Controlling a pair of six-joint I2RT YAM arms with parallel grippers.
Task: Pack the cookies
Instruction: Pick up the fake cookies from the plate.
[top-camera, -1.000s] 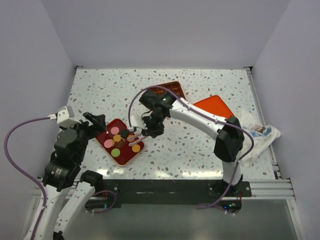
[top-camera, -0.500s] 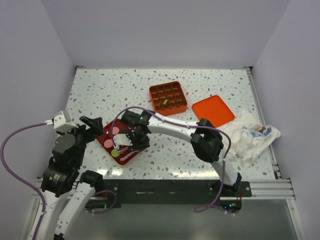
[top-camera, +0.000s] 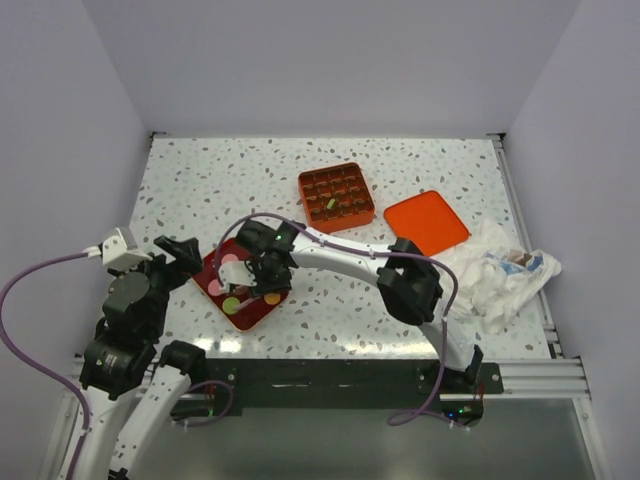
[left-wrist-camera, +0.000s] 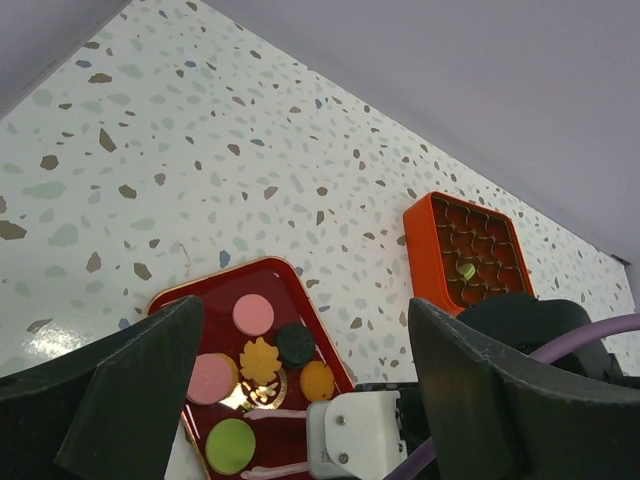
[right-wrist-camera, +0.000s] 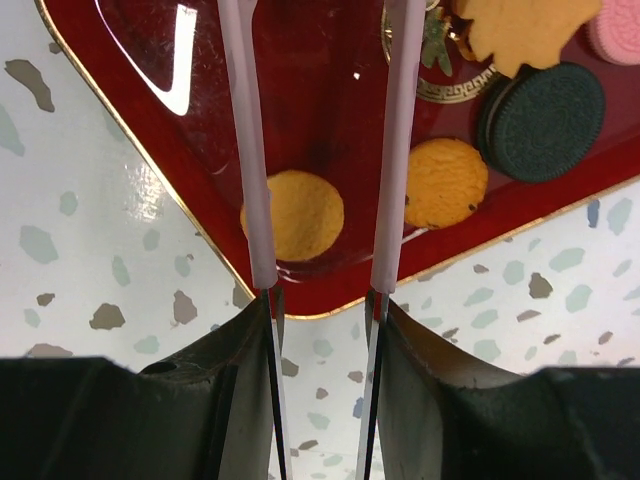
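Observation:
A red tray (top-camera: 254, 316) holds several cookies: pink, green, orange, dark brown and a tan leaf shape. In the right wrist view an orange cookie (right-wrist-camera: 295, 215) lies on the tray (right-wrist-camera: 150, 60) between my right gripper's long pink fingers (right-wrist-camera: 245, 150). The right gripper (right-wrist-camera: 322, 40) is open and low over the tray, also seen from above (top-camera: 245, 280). An orange grid box (top-camera: 337, 196) holds one green cookie (top-camera: 327, 204). My left gripper (top-camera: 185, 255) is open and empty, above the tray's left side (left-wrist-camera: 305, 310).
The orange lid (top-camera: 427, 221) lies right of the grid box. A crumpled white bag (top-camera: 505, 268) sits at the table's right edge. A dark cookie (right-wrist-camera: 545, 120) and a second orange one (right-wrist-camera: 445, 182) lie right of my right fingers.
My right gripper has moved left from the tray's right edge to over the tray, among the cookies. My left arm has drifted slightly left and toward the table's near edge.

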